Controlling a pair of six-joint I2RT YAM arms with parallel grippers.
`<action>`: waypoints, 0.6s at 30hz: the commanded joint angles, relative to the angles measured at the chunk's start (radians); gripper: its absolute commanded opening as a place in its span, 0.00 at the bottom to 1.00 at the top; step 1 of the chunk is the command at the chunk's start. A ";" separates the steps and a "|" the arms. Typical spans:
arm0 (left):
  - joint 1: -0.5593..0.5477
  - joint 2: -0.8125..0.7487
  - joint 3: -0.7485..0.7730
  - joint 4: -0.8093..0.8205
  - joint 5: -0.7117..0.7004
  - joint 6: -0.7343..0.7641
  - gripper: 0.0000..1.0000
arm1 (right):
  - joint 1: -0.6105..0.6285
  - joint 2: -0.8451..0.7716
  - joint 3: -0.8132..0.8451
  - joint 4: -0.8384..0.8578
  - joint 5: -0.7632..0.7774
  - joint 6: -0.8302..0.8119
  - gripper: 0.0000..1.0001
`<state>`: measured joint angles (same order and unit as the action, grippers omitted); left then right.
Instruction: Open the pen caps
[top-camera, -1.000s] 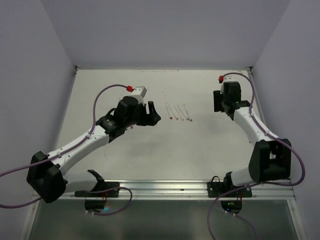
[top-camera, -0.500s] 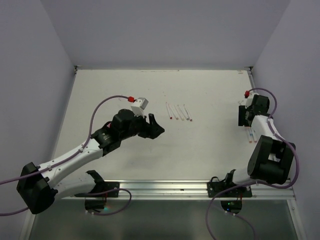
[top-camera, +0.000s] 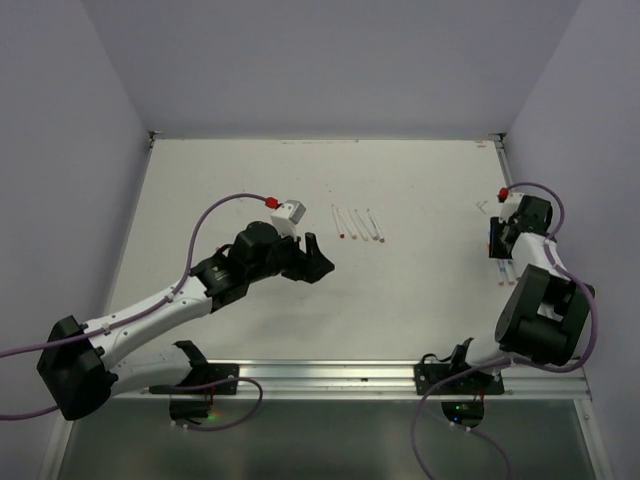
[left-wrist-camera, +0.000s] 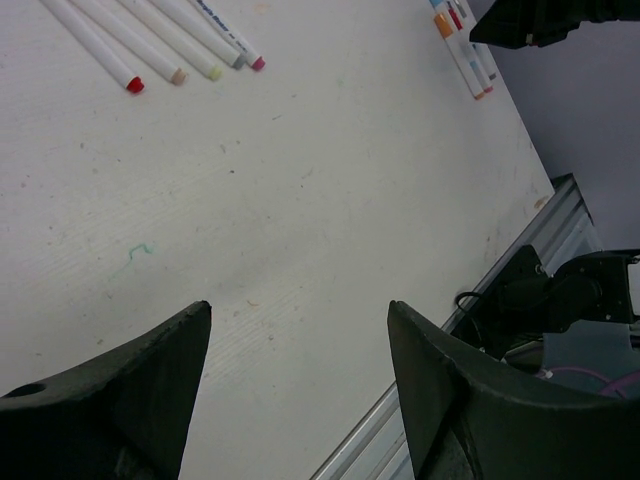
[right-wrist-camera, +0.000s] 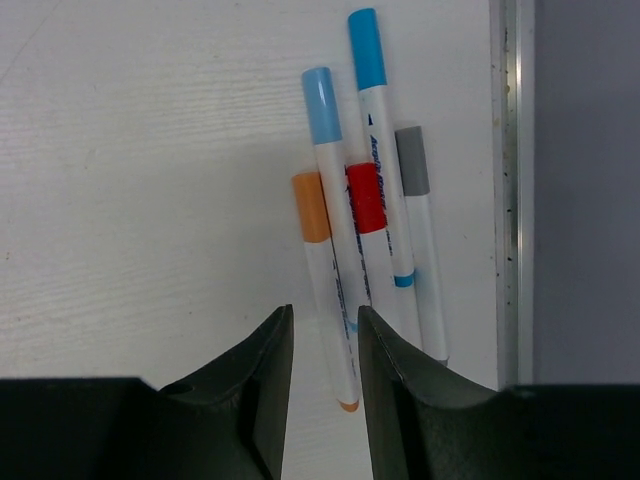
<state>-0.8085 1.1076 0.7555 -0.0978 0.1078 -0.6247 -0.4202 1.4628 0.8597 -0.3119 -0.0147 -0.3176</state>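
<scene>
Two arms reach up the frame from their bases at the bottom edge of the overhead view. Just left of centre, the left gripper (top-camera: 318, 256) hangs over bare counter (top-camera: 400, 300), its jaws spread wide and holding nothing. At the right edge of the frame, the right gripper (right-wrist-camera: 325, 325) hangs low over a cluster of five capped pens (right-wrist-camera: 378, 255). These lie side by side close to the counter's metal rim (right-wrist-camera: 508, 200). Its jaws stand a little apart, with the orange-capped pen's barrel showing in the gap, and they clamp nothing. The pen caps (right-wrist-camera: 366, 197) are all on: orange, light blue, red, blue and grey, pointing toward the top of the right wrist view. Farther up, at the centre of the overhead view, a row of white pens (top-camera: 357, 224) lies on the counter, well apart from both grippers. The left wrist view shows their small ends in red, tan, yellow-green and pink.
</scene>
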 joint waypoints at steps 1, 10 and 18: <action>-0.006 0.018 0.035 0.015 -0.017 0.026 0.74 | -0.002 0.045 0.015 0.020 -0.044 -0.021 0.35; -0.004 0.046 0.034 0.024 -0.011 0.022 0.74 | 0.000 0.119 0.018 0.048 -0.039 -0.012 0.35; -0.004 0.037 0.039 0.015 -0.020 0.025 0.74 | -0.002 0.136 0.013 0.045 -0.028 -0.009 0.35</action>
<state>-0.8085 1.1519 0.7559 -0.0978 0.1028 -0.6243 -0.4202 1.5833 0.8600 -0.2844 -0.0441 -0.3191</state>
